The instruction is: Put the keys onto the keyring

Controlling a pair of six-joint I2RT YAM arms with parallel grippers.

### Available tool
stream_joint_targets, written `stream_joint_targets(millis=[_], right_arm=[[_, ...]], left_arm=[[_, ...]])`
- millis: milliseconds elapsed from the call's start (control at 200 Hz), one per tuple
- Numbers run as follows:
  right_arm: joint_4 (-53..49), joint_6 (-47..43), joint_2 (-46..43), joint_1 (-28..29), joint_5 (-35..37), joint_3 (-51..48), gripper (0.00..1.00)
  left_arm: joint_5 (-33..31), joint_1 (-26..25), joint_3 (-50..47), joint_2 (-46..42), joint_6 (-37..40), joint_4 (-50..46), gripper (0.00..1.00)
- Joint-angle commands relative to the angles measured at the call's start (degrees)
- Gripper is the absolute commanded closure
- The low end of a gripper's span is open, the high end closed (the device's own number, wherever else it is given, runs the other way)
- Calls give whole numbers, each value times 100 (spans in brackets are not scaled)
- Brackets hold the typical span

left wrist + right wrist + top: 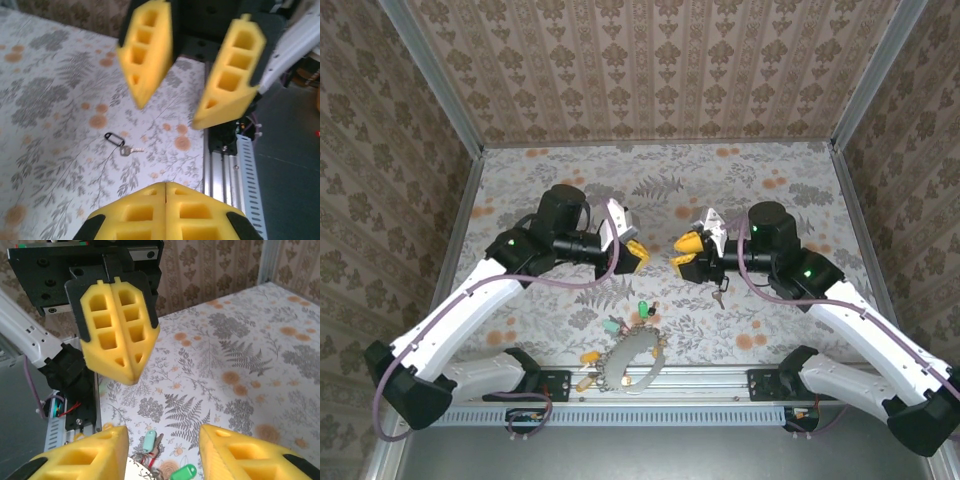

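The keyring [632, 357], a wide grey loop, lies near the front rail with green and teal tags and yellow-headed keys [588, 357] on it. Its teal tag [149, 441] and green tag [183, 472] peek up between my right fingers. A small metal key [719, 294] on a black tag lies loose on the table under the right wrist. From the left wrist it is the key [131, 149] beyond my fingertips. My left gripper [640, 255] [165, 185] is shut on nothing. My right gripper [680, 252] [162, 432] faces it, open and empty, above the table.
The floral table [760, 180] is walled by patterned panels on three sides. An aluminium rail [720, 378] runs along the near edge, just in front of the keyring. Both arm bases sit at that rail.
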Motion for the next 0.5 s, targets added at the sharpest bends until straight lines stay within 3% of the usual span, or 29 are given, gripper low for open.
stream_joint_targets(millis=[0,160,305,420,495], right_arm=[[42,413,3,-49,401,-311,50],[-110,648,296,-64,1028,-588,39],[265,1165,425,-106,1410,-1057,30],[339,1606,509,-157,1583,-1373,25],[256,1902,546,-136,1380,-1548,26]], left_arm=[[-513,212,-130,193,-366,-213,100],[-769,682,-417,446,-1041,-349,96],[-1288,383,-664,645,-1200,-924,70],[-1595,-128,-925,866,-1480,-964,60],[-1657,-202,-1137,921,-1748,-770,58]])
